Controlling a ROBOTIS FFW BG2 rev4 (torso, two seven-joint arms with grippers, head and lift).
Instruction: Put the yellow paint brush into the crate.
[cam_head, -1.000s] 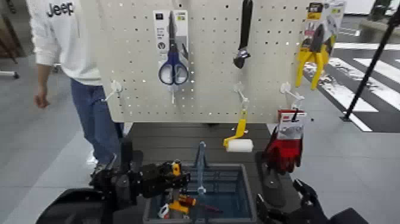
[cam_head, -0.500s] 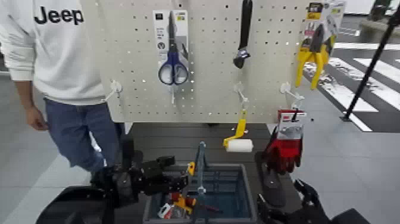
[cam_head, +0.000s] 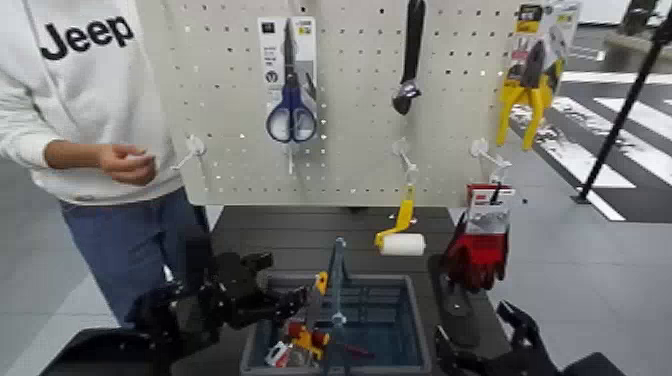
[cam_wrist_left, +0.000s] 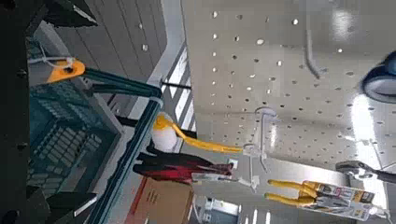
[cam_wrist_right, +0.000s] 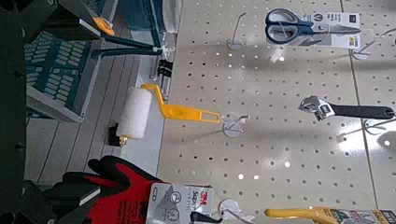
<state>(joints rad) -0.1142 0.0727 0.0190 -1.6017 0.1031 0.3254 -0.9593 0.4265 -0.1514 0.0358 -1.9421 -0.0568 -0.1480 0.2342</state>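
Yellow-tipped paint brush (cam_head: 320, 286) leans inside the blue-grey slotted plastic crate (cam_head: 420, 335); the black left gripper (cam_head: 281, 278) gapes wide, empty, near it, while the black right gripper (cam_head: 470, 322) waits open and empty.

The white sweatshirt (cam_head: 95, 110) is cut off by the top edge.

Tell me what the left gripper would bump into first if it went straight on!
Probably the brush, whose yellow tip sticks up from the crate. The left gripper's open fingers point that way. The crate's handle looks next, but depth is hard to judge.
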